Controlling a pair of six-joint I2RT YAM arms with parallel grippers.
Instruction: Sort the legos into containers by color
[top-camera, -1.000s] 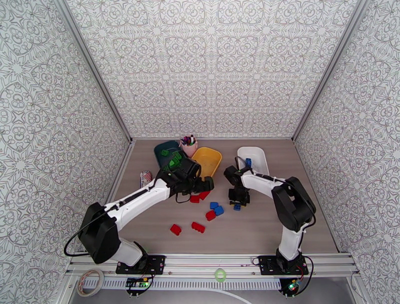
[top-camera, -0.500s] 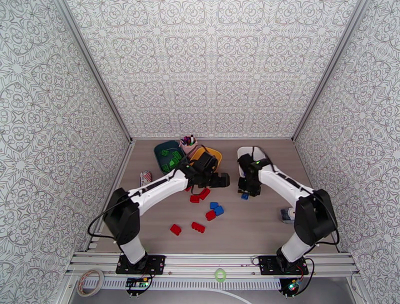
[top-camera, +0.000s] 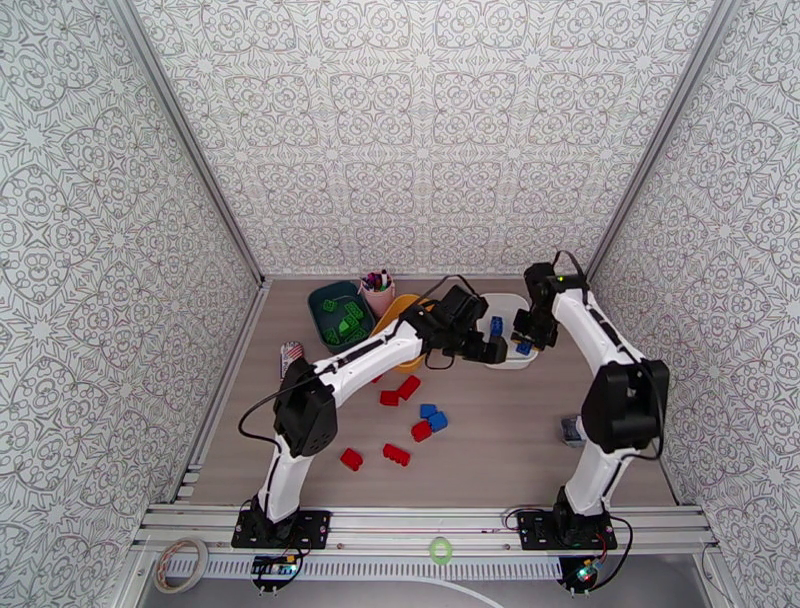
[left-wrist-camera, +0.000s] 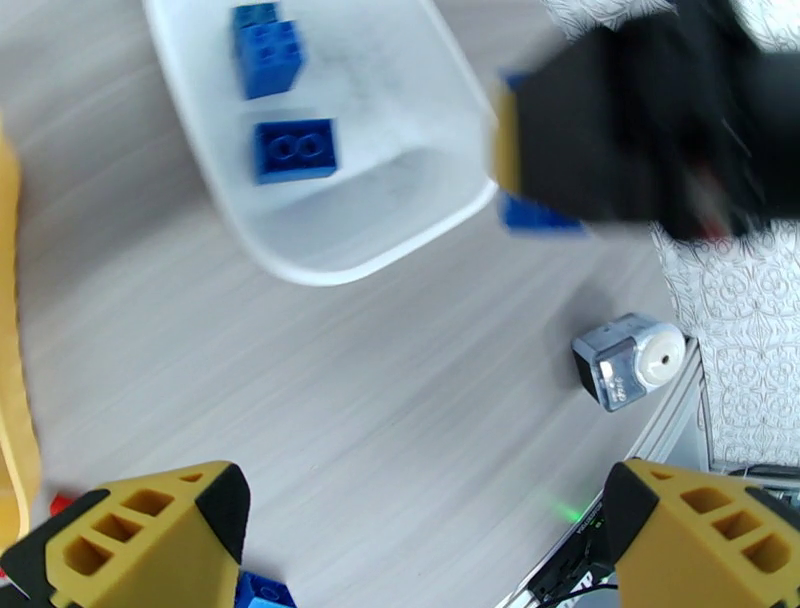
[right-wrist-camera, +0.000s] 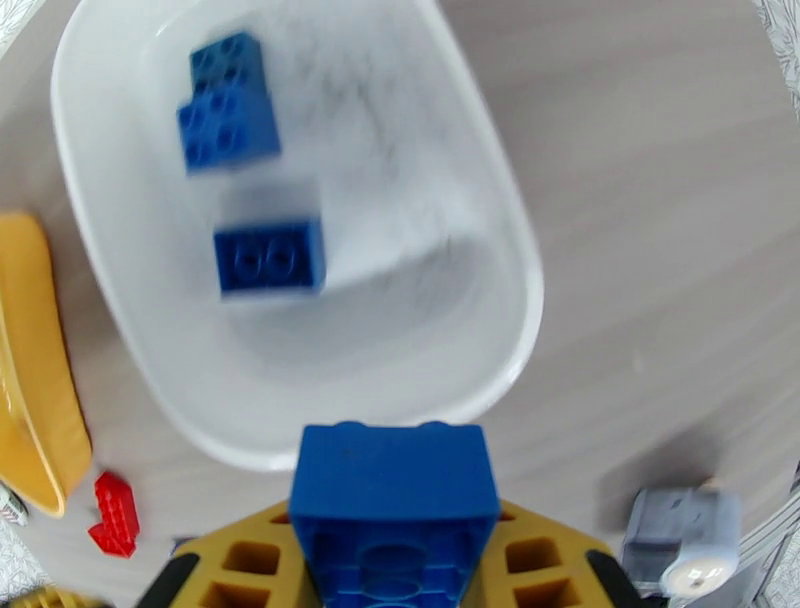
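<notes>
Right tool (right-wrist-camera: 395, 565) carried blue lego (right-wrist-camera: 393, 495) to white tray (right-wrist-camera: 505, 340) rim.

The teal tray (top-camera: 322, 300) holding green bricks (top-camera: 345, 322) and the yellow tray (right-wrist-camera: 30, 380) sit upper centre, the white tray (right-wrist-camera: 510, 330) to their right holds two blue bricks (right-wrist-camera: 268, 258) with a third blue brick (right-wrist-camera: 393, 500) raised over its lower rim, and red bricks (top-camera: 400, 390) and loose blue bricks (top-camera: 433, 415) lie mid-frame.

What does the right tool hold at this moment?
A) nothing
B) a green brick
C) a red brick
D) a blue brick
D: the right wrist view shows a blue brick clamped in the right tool, close to the white tray.
</notes>
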